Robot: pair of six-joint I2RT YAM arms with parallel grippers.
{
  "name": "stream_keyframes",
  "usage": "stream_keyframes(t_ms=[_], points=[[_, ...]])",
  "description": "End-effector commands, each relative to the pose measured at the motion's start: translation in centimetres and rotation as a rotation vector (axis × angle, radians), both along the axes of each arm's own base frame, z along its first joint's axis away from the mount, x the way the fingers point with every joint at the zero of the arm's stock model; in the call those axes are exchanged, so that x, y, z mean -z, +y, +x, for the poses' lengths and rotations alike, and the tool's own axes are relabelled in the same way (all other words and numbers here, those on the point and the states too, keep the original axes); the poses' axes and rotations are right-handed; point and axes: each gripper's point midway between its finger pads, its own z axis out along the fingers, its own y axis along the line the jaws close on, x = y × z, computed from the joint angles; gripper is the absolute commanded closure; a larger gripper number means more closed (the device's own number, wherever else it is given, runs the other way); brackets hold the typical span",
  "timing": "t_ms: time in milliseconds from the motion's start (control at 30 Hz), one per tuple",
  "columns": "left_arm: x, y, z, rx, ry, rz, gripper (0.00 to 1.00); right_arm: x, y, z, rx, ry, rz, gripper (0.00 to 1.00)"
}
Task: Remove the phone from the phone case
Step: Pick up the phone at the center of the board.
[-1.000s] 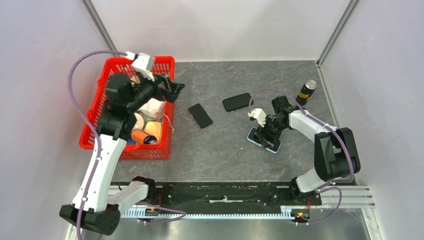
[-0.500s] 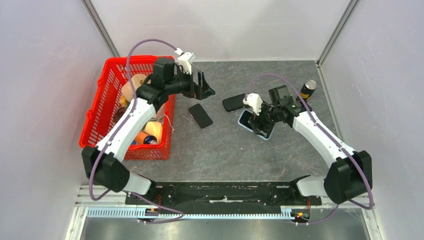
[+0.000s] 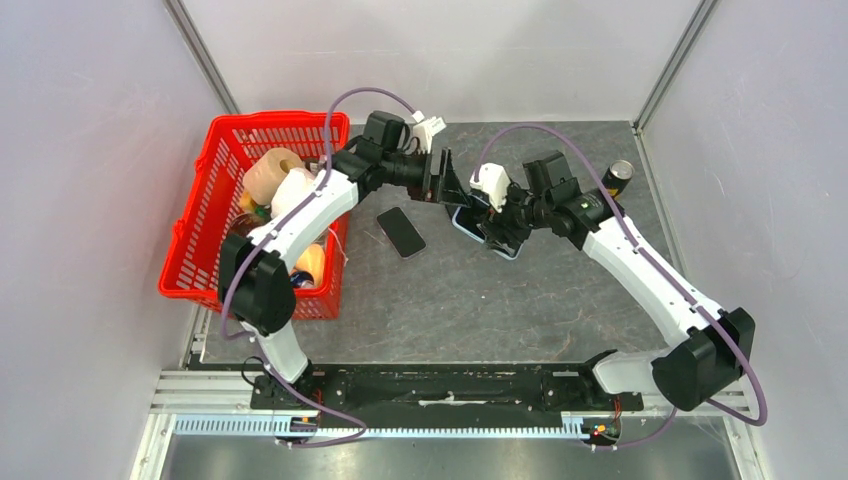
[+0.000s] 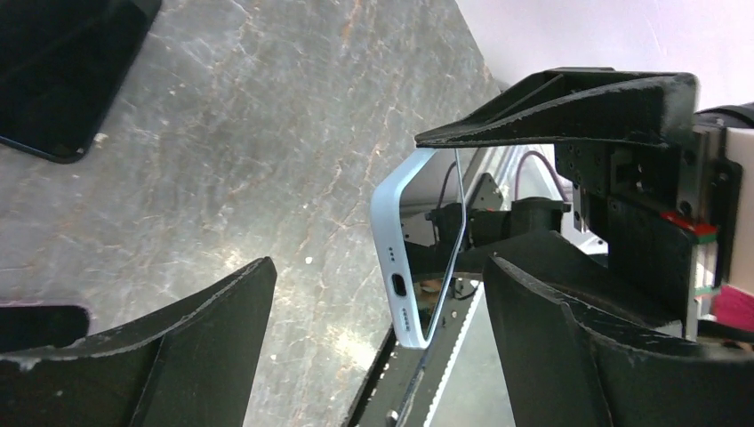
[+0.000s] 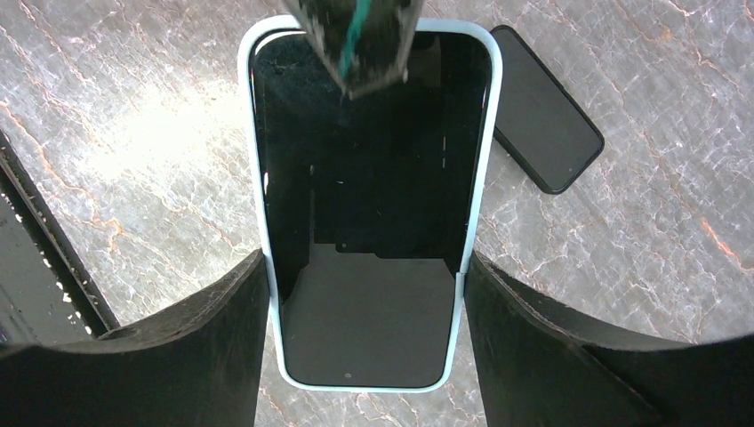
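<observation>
1. Top external view showed the biggest change in the left arm. A second earlier it hung over the red basket. By this moment it had swung across the counter, so the left hand faced the right hand toward the far middle.
2. The right arm had moved too. Earlier its hand was down on the cased phone, which lay on the counter close to that arm. Now the phone was lifted clear and carried inward to meet the left arm.
3. Right wrist view showed the phone fully seated in the pale blue phone case. The right hand's two fingers clamped the case across its long edges, with the screen facing the camera and the counter below.
4. Left wrist view showed the left hand spread wide and holding nothing. The case's bottom edge, with its port, sat edge-on in the gap ahead of the fingers. It looked apart from them, though contact could not be ruled out.
5. A bare dark phone lay on the counter where it had been, untouched.
6. Judged from this, the two arms had only set up for the separation and the phone was not yet out. The left hand probably needed to catch the case's rim or the phone while the right hand held firm. A slip there could drop both onto the counter.
</observation>
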Motion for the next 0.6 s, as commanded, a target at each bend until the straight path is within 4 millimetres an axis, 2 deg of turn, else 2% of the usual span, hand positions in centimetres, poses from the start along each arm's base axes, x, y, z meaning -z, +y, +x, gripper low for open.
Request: stream_keyframes(t_ms=[0, 100, 233, 333, 467, 500, 567], points=[[-1.3, -2.2, -1.5, 0.068, 0.103, -0.077, 0.09, -4.3, 0.9, 1.3, 0.020, -0.115, 0.065, 1.00], [-0.5, -2.9, -2.3, 0.090, 0.135, -0.069, 0.15, -4.8, 1.2, 1.5, 0.027, -0.130, 0.065, 1.00], [-0.1, -3.6, -3.1, 0.110, 0.150, -0.077, 0.31, -5.1, 1.4, 1.4, 0.025, -0.143, 0.066, 1.00], [-0.3, -4.1, -3.5, 0.132, 0.158, -0.091, 0.49, -5.0, 1.6, 1.4, 0.028, -0.146, 0.056, 1.00], [0.0, -4.7, -4.2, 0.167, 0.181, -0.100, 0.84, -4.9, 1.6, 1.6, 0.040, -0.158, 0.047, 1.00], [0.0, -4.8, -4.4, 0.175, 0.188, -0.101, 0.96, -5.1, 1.7, 1.7, 0.046, -0.164, 0.049, 1.00], [-0.1, -5.0, -4.8, 0.200, 0.198, -0.114, 0.98, -5.1, 1.6, 1.8, 0.062, -0.169, 0.048, 1.00]])
